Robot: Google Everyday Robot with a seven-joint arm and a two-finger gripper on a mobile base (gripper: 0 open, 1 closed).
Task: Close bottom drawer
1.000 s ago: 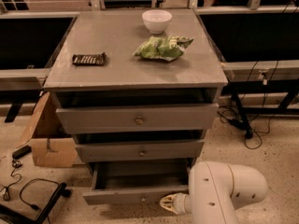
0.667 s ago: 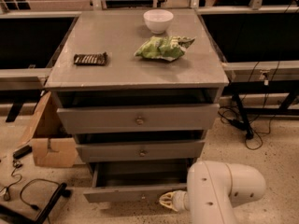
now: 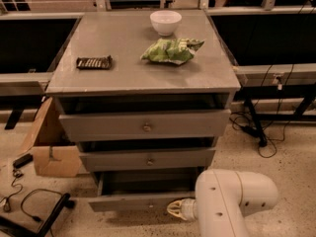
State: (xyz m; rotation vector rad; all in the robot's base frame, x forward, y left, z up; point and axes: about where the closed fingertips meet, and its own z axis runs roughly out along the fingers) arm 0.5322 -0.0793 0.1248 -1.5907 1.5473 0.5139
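The bottom drawer [image 3: 129,202] is the lowest of three grey cabinet drawers and stands pulled out, showing its plain grey inside [image 3: 148,181]. Its slim front faces me near the floor. My gripper [image 3: 174,209] is a pale tip at the end of the white arm [image 3: 232,201]. It sits right at the right part of the drawer's front, at the front's height. The middle drawer [image 3: 148,159] and the top drawer [image 3: 145,125] each stand out a little from the cabinet.
On the cabinet top [image 3: 123,48] lie a white bowl [image 3: 165,22], a green chip bag [image 3: 170,51] and a dark snack bar [image 3: 94,62]. A cardboard box [image 3: 52,147] stands on the floor at the left, with cables [image 3: 29,201]. Table legs and cables [image 3: 256,127] are at the right.
The arm and gripper have edged slightly left and toward the drawer front. The bottom drawer has moved in slightly.
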